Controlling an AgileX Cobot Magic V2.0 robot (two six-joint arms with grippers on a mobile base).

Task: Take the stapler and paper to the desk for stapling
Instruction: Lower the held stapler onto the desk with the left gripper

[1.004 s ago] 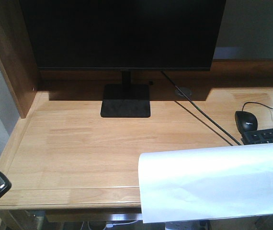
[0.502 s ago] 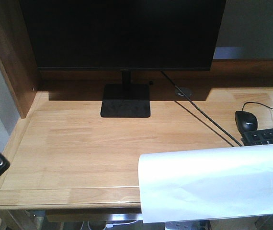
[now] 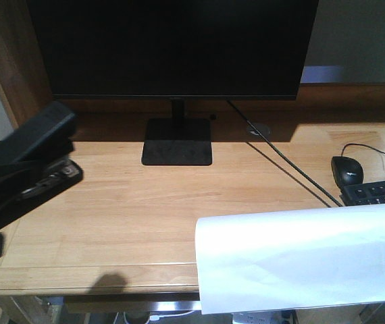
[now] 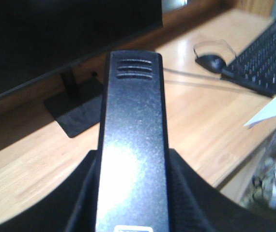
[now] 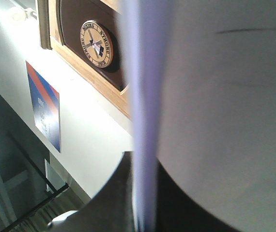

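Glare whitens the stapler, the paper blurs close-up, and shadow crosses the desk.

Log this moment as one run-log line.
left jaws: shut on black stapler, above light-wood desk | right jaws: shut on white paper sheets | stapling: not begun

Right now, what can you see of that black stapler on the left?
The stapler is black and plastic-looking, its glossy speckled top bearing three grooves near the nose. It gapes slightly, showing silvery metal inside. Tilted nose-up toward the monitor, it hangs over the left of the desk, gripped at its rear by the left end effector.
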